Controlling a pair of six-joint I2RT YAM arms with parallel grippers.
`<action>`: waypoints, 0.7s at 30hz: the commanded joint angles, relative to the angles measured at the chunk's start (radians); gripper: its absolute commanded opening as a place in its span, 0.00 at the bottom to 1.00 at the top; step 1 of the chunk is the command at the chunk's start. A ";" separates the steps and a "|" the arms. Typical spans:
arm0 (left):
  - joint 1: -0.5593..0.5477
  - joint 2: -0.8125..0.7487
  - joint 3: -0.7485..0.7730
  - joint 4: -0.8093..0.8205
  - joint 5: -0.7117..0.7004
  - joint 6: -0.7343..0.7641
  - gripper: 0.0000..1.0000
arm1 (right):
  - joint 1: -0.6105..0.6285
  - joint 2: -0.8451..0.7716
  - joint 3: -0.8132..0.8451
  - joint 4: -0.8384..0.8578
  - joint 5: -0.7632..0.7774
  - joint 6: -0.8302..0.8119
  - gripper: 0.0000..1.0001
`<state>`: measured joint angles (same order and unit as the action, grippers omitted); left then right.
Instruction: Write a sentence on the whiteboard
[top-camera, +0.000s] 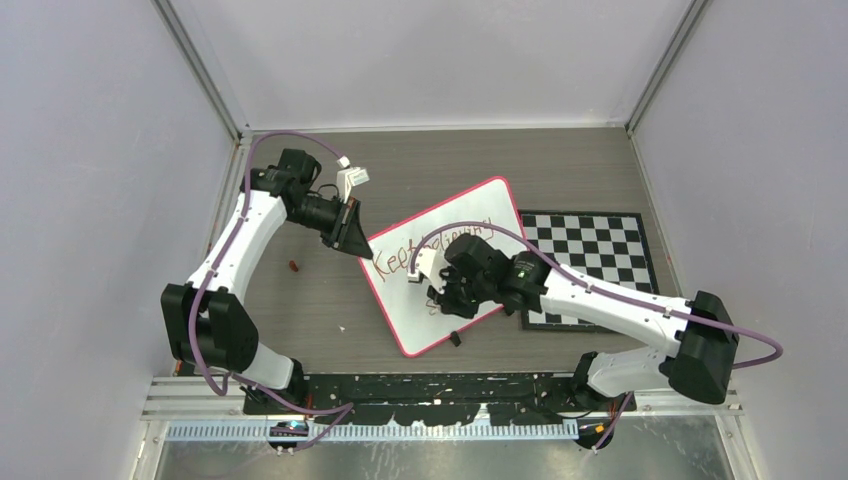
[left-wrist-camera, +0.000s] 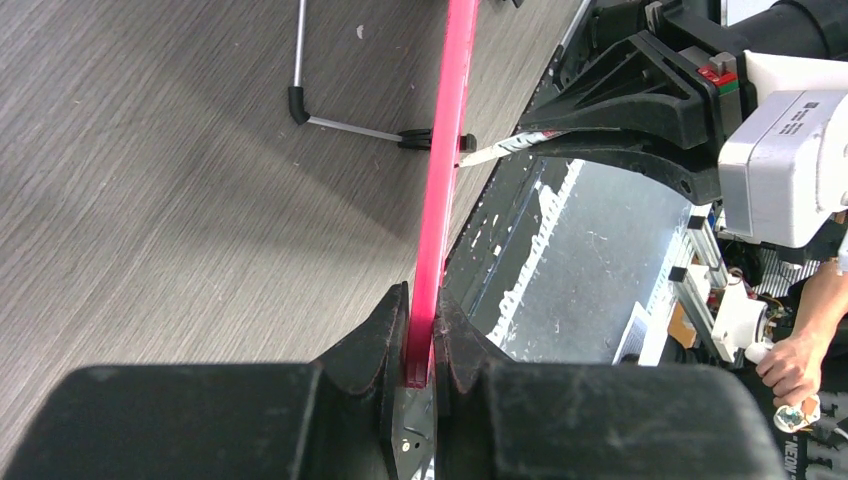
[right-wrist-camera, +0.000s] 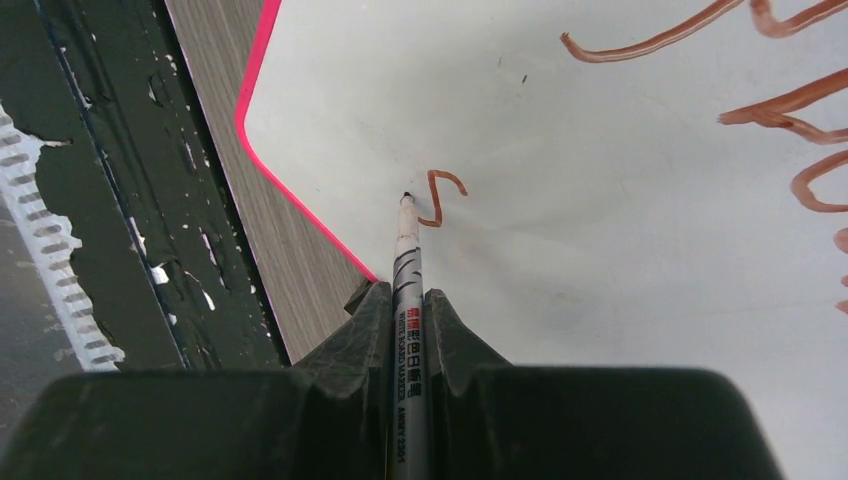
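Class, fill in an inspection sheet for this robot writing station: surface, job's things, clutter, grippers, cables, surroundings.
Surface: grey wood-grain table.
Job's things: white, red-rimmed rectangular whiteboard propped up askew; brownish-red handwritten words on it, plus a separate S-shaped stroke.
Clutter: black-and-white checkered board beside the whiteboard; small red object on the table.
Grippers: left gripper shut on the whiteboard's rim; right gripper shut on a white marker pen, tip at the board.
Cables: purple cables run along both arms.
Surroundings: plain pale walls; a person's hand beyond the table's edge.

checkered board (top-camera: 592, 246), small red bit (top-camera: 294, 266) on tabletop (top-camera: 420, 170)
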<state>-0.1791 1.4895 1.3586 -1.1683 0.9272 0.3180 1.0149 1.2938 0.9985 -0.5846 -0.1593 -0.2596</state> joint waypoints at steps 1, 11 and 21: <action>-0.010 0.003 -0.019 0.009 -0.068 0.001 0.00 | 0.001 -0.062 0.045 0.005 -0.013 -0.005 0.00; -0.010 0.002 -0.017 0.008 -0.067 -0.002 0.00 | -0.019 -0.108 0.008 -0.008 0.056 -0.016 0.00; -0.010 -0.002 -0.017 0.008 -0.065 -0.006 0.00 | -0.019 -0.044 0.032 0.029 0.085 0.005 0.00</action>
<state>-0.1791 1.4895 1.3586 -1.1690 0.9276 0.3149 0.9981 1.2354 1.0031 -0.6037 -0.1074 -0.2600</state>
